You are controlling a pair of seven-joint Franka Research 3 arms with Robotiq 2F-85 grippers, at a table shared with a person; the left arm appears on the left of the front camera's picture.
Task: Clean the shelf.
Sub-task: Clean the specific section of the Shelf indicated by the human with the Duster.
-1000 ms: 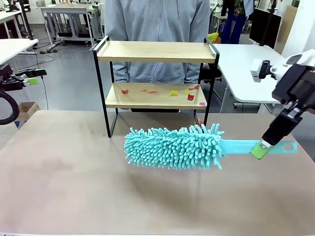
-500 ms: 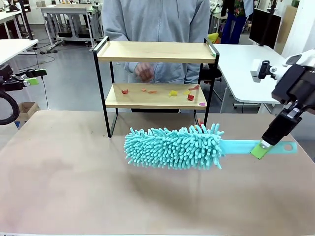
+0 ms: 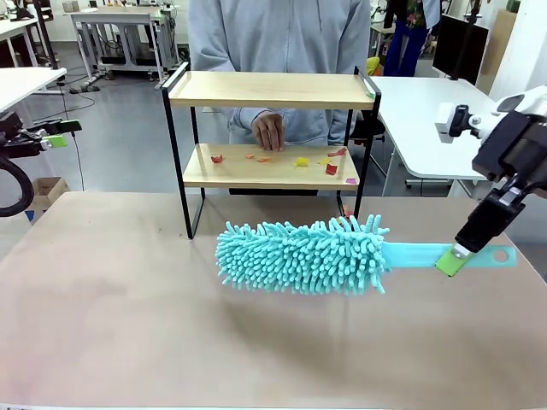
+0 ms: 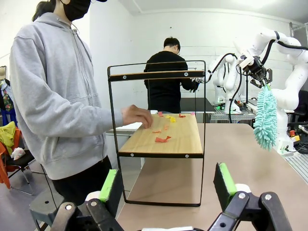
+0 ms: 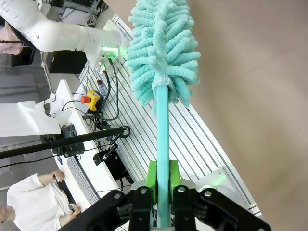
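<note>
The shelf [image 3: 269,90] stands at the table's far side, its lower board [image 3: 231,171] strewn with small red and yellow scraps [image 3: 301,161]. A person's hand [image 3: 270,130] reaches over that lower board. In front of the shelf a teal fluffy duster [image 3: 299,254] hangs well above the table, and my right gripper [image 3: 453,259] is shut on its handle [image 3: 414,254]. The right wrist view shows the handle [image 5: 162,139] clamped between the green pads, with the duster head [image 5: 161,53] beyond. My left gripper [image 4: 166,185] is open and empty, off at the left [image 3: 51,135], looking at the shelf [image 4: 161,139] end-on.
A person in a grey hoodie [image 3: 278,34] stands behind the shelf. A white table [image 3: 419,111] lies to the right rear, another at the far left [image 3: 21,81]. The brown tabletop [image 3: 128,307] is bare in front and to the left of the duster.
The person's hand has come in from behind and now hovers over the lower board. Both arms and the duster have stayed still.
</note>
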